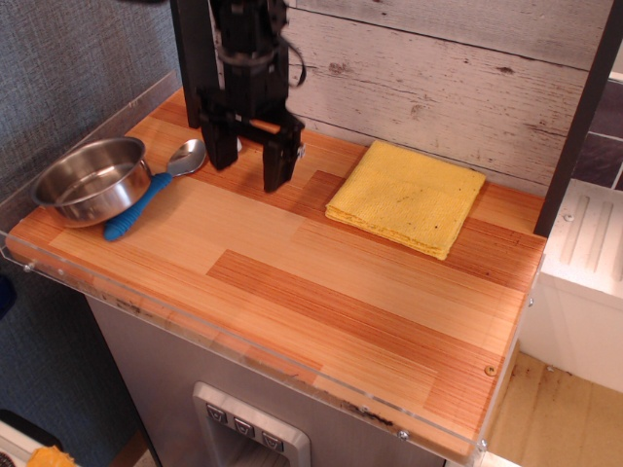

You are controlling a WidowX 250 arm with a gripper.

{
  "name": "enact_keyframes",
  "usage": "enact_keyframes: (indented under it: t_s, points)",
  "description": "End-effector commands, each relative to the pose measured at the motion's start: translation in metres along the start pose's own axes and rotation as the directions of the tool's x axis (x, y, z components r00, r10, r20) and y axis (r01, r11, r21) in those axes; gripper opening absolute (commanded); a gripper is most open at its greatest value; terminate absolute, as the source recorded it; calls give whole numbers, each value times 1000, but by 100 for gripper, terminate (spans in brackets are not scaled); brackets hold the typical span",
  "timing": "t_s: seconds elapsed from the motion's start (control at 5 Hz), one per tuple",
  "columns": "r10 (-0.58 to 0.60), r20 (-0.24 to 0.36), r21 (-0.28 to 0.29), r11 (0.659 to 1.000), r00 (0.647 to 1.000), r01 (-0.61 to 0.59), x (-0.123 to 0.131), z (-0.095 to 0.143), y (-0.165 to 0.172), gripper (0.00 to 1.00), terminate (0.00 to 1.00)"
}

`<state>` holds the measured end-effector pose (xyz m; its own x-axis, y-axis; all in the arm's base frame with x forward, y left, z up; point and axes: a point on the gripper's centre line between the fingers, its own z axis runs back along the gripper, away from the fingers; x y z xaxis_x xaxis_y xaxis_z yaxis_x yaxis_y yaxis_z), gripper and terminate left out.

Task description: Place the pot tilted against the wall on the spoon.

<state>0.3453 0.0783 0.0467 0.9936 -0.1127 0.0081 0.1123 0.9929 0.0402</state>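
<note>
The middle and the whole six-o'clock half of the wooden tabletop [321,292] lie bare, open to a pass. At nine o'clock the pot [92,181] and the spoon [146,195] crowd the edge beside the grey-blue wall [58,68]. At eleven o'clock the gripper [245,156] hangs with jaws spread. At two o'clock a folded yellow cloth [409,197] lies flat.

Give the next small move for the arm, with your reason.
Probably lift the open gripper straight up and away. The pot already sits by the grey-blue wall, its edge on the spoon handle, and the jaws hold nothing.
</note>
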Motion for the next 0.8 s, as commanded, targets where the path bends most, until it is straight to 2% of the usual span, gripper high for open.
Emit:
enact_keyframes:
  t_s: [0.0, 0.2, 0.4, 0.6]
  points:
    - [-7, 93, 46, 999, 996, 3, -28, 50, -15, 100, 0]
    - [6, 119, 55, 998, 993, -13, -26, 54, -30, 100, 0]
    - [6, 119, 55, 998, 993, -13, -26, 54, -30, 100, 0]
    - [6, 119, 55, 998, 993, -13, -26, 54, -30, 100, 100]
